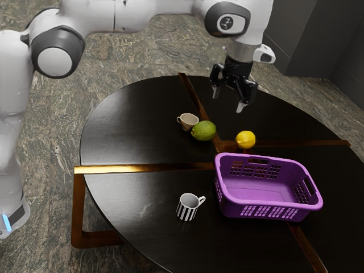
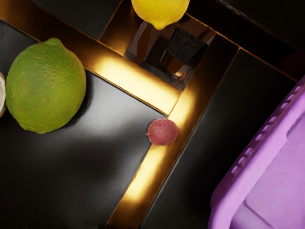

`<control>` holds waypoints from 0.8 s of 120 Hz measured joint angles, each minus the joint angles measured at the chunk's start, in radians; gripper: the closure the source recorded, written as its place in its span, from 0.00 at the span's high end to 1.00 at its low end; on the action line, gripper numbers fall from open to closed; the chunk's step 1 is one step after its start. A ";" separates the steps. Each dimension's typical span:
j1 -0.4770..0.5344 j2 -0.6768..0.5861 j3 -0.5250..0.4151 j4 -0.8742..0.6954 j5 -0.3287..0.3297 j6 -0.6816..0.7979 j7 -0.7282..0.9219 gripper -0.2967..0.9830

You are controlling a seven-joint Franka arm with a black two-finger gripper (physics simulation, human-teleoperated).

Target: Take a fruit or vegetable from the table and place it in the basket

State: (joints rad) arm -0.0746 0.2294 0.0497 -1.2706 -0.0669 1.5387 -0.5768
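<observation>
On the tabletop [image 1: 131,125]: one lime [image 1: 203,131], green, dimpled, blunt-tipped; one lemon [image 1: 245,140], yellow, nippled at one end, near the basket [image 1: 264,210]; one small fruit or vegetable [image 2: 163,132], reddish, roundish, on a glossy strip between lime and basket. Basket: purple, rounded-rectangular, walls pierced with slots. Cup [image 1: 188,121]: pale brown, handled, just beside the lime. Mug [image 1: 187,208]: black-and-white striped, upright, near the basket. Tabletop: dark, round, satin, inlaid with strips. End effector [image 1: 228,101]: black, above the tabletop, fingers wide apart, holding nothing.
</observation>
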 joint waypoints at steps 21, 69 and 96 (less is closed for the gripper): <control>-0.012 -0.004 -0.003 0.015 -0.018 -0.011 -0.453 0.77; 0.014 0.130 -0.023 0.099 -0.119 -0.010 -0.440 0.77; 0.151 0.234 -0.065 0.113 -0.114 0.115 -0.143 0.77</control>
State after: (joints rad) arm 0.0760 0.4630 -0.0156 -1.1578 -0.1808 1.6541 -0.7194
